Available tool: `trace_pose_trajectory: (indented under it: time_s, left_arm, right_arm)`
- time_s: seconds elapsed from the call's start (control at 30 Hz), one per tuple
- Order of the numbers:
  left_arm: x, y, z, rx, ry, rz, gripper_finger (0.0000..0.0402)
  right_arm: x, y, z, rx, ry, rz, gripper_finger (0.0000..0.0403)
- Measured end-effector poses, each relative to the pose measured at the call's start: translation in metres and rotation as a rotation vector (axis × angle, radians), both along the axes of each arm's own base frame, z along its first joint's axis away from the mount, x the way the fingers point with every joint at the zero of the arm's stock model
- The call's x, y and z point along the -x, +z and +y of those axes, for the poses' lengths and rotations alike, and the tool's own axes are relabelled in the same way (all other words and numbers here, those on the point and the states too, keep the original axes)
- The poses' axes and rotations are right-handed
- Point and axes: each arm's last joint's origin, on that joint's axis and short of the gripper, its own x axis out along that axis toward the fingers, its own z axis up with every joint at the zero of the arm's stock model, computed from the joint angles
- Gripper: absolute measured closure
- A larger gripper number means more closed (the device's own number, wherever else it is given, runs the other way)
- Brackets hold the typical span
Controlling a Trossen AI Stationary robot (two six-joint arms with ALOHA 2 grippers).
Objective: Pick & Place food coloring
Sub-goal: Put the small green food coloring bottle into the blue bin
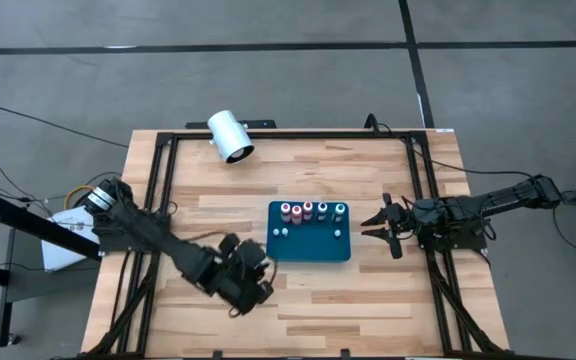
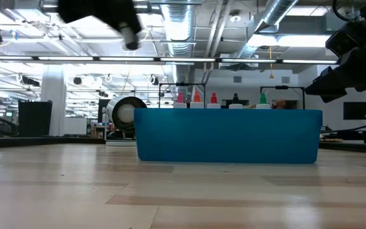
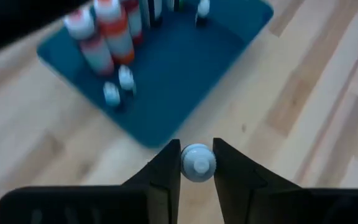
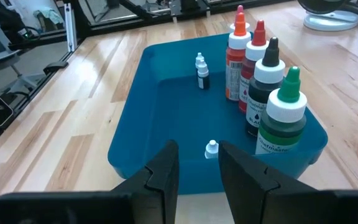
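A blue tray (image 1: 308, 247) lies mid-table. Larger red, black and green dropper bottles (image 4: 272, 81) stand in a row along its far side, and tiny white-capped bottles (image 4: 201, 71) stand on its floor. My left gripper (image 3: 197, 177), just off the tray's near left corner (image 1: 256, 272), is shut on one tiny white-capped food coloring bottle (image 3: 197, 163). It shows high above the table in the low view (image 2: 129, 35). My right gripper (image 4: 197, 165) is open and empty at the tray's right side (image 1: 378, 222), pointing at it. My left gripper pinches the tiny bottle just below its white cap (image 3: 197, 163) between its two fingertips (image 3: 166, 168). The fingers come from above, pointing down. The bottle stands upright, cap up, lifted clear of the table beside the tray.
A large white cylinder (image 1: 230, 136) lies at the table's far edge, left of centre. A dark frame (image 1: 158, 180) runs around the table top. Bare wood lies left of and in front of the tray.
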Motion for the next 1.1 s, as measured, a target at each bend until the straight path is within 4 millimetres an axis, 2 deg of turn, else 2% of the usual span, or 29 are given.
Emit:
trace_pose_trajectory:
  time_s: [0.13,0.4,0.53,0.77,1.1]
  left_arm:
    - [-0.021,0.017,0.021,-0.072,-0.058,-0.025,0.0334]
    - [-0.056,0.024,0.059,-0.153,-0.145,-0.099,0.0336]
    - [-0.07,0.013,0.07,-0.159,-0.179,-0.081,0.0332]
    - [-0.095,-0.021,0.083,-0.17,-0.183,-0.037,0.0333]
    - [-0.109,-0.056,0.096,-0.2,-0.173,0.056,0.0332]
  right_arm:
    - [0.0,0.0,0.0,0.0,0.0,0.0,0.0301]
    - [0.0,0.0,0.0,0.0,0.0,0.0,0.0301]
    - [0.0,0.0,0.0,0.0,0.0,-0.001,0.0301]
    - [0.0,-0.001,0.0,0.002,-0.001,0.007,0.0301]
    - [0.0,-0.002,0.0,0.004,-0.003,0.018,0.0301]
